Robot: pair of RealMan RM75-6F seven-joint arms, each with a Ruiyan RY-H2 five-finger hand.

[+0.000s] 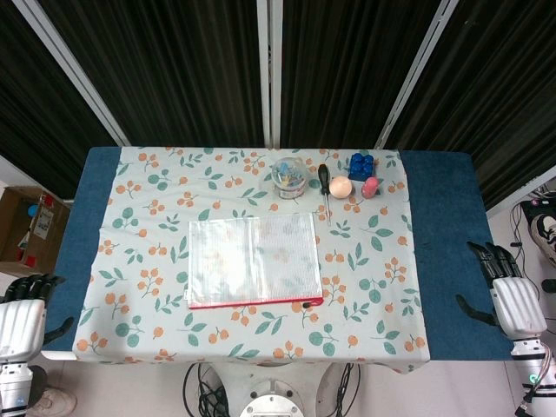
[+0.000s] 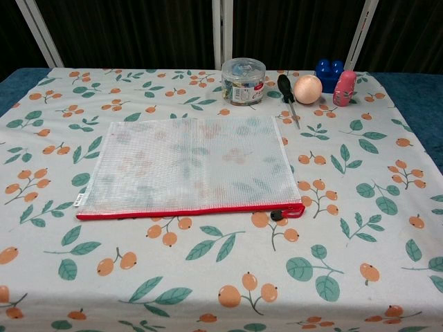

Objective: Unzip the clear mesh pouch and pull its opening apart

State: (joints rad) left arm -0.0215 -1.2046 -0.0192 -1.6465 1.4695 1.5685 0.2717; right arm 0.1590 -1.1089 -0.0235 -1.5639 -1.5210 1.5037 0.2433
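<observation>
The clear mesh pouch (image 1: 254, 259) (image 2: 192, 164) lies flat in the middle of the floral cloth, its red zipper edge toward me. The zipper is closed, with the black pull (image 2: 277, 215) (image 1: 307, 304) at the pouch's right end. My left hand (image 1: 24, 313) hangs beside the table's near left corner, fingers apart and holding nothing. My right hand (image 1: 508, 291) sits off the table's right edge, also empty with fingers spread. Both hands are far from the pouch and show only in the head view.
Behind the pouch stand a round clear tub of small items (image 2: 243, 71), a black-handled screwdriver (image 2: 287, 95), a peach ball (image 2: 307, 88), a blue block (image 2: 329, 73) and a pink figure (image 2: 344, 88). A cardboard box (image 1: 26, 228) sits on the floor at left.
</observation>
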